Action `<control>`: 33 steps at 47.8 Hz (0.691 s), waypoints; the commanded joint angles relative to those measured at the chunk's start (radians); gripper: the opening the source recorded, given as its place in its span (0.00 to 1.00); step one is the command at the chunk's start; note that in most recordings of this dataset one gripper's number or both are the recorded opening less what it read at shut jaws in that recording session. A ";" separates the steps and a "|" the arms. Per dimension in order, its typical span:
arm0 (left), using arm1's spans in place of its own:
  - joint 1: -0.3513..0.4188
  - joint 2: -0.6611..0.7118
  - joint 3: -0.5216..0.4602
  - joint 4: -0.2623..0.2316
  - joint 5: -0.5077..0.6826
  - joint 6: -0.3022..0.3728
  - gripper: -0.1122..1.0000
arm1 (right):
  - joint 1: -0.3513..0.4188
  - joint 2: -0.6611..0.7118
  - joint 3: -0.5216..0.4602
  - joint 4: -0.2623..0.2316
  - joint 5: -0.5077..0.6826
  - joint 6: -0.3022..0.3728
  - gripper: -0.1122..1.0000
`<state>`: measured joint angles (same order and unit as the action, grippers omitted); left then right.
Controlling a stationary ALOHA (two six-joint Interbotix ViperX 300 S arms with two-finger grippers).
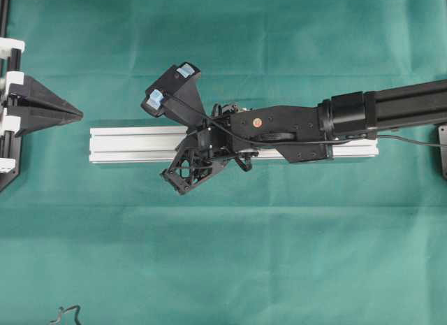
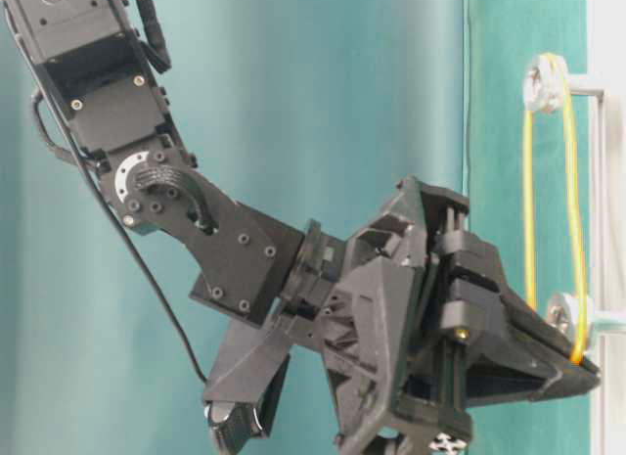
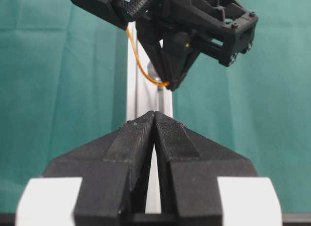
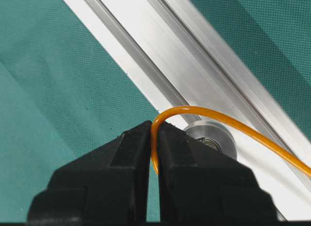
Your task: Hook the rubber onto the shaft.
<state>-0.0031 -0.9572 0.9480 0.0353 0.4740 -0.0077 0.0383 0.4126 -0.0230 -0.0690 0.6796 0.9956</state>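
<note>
The orange rubber is pinched between the fingertips of my right gripper, which is shut on it. The band arcs over a silver shaft standing on the silver rail. At table level the rubber loops over the upper shaft. It stretches down past the lower shaft to the right gripper. My left gripper is shut and empty, off the rail's left end, and points along the rail.
The right arm reaches in from the right edge and lies over most of the rail. A thin cable runs beside it. A small dark wire shape lies at the bottom left on the green cloth.
</note>
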 commanded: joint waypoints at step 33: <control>-0.002 0.006 -0.031 0.000 -0.008 -0.003 0.10 | 0.005 -0.009 -0.020 0.020 -0.015 -0.003 0.16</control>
<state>-0.0031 -0.9572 0.9480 0.0337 0.4740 -0.0107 0.0399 0.4264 -0.0215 -0.0506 0.6703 0.9940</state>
